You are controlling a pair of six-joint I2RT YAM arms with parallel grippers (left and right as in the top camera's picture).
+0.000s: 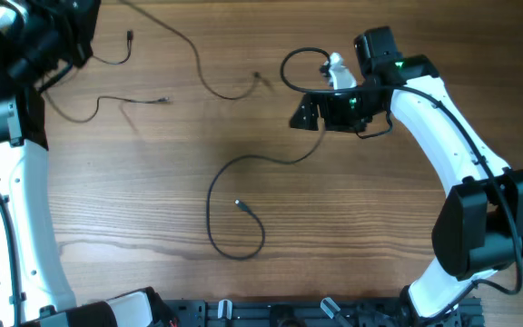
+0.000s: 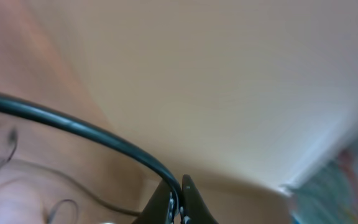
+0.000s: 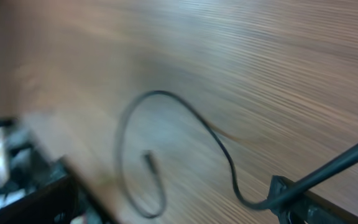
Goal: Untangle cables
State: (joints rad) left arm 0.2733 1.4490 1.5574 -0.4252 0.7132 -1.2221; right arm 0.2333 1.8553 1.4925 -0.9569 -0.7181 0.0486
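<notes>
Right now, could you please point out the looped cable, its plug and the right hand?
The looped cable (image 1: pixel 210 207), overhead view, left side of its loop.
The plug (image 1: pixel 238 203), overhead view, the tip inside the loop.
The right hand (image 1: pixel 300 113), overhead view, between its fingertips.

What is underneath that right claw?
A thin black cable trails out from under the right gripper onto the wooden table; the stretch directly beneath the gripper is hidden.
</notes>
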